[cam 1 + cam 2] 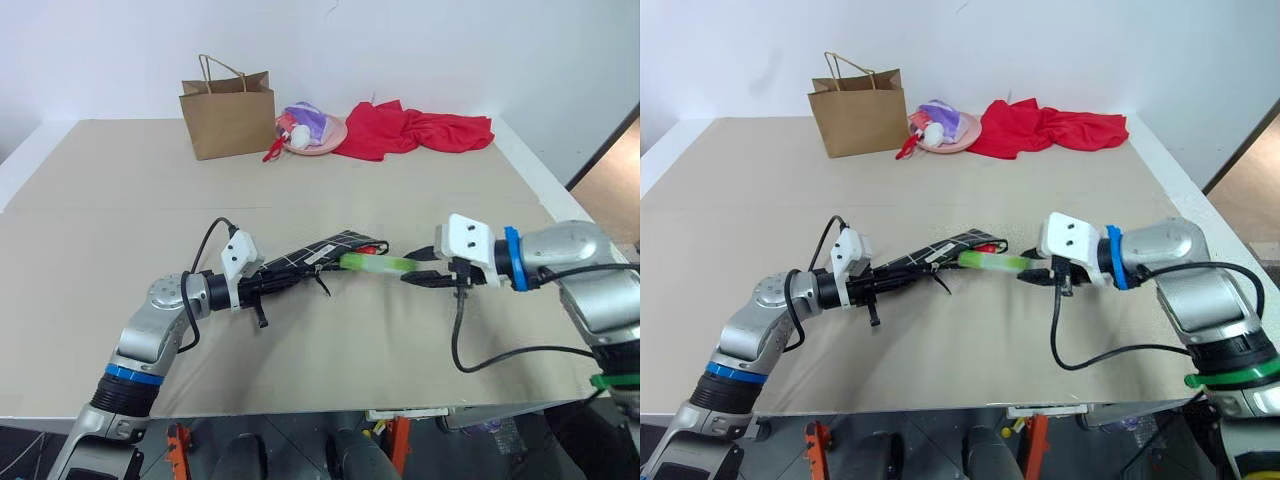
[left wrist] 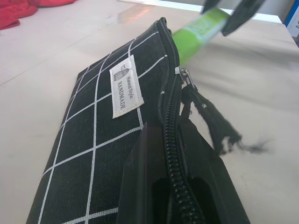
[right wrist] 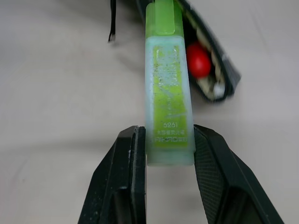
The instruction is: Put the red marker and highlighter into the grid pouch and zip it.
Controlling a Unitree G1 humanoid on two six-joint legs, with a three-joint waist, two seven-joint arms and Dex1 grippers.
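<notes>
One pen left to insert.
Right end effector (image 3: pixel 163 154) pinches the translucent green highlighter (image 1: pixel 378 264), cap at the black grid-lined fabric pouch's (image 1: pixel 320 252) mouth; left end effector (image 1: pixel 262 285) clamps the pouch; next, push inside.

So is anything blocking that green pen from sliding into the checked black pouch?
Nothing visible blocks it. The right gripper holds the highlighter with its cap at the grid pouch's open mouth. The red marker already lies inside, beside the cap's path. The left gripper holds the pouch's other end.
</notes>
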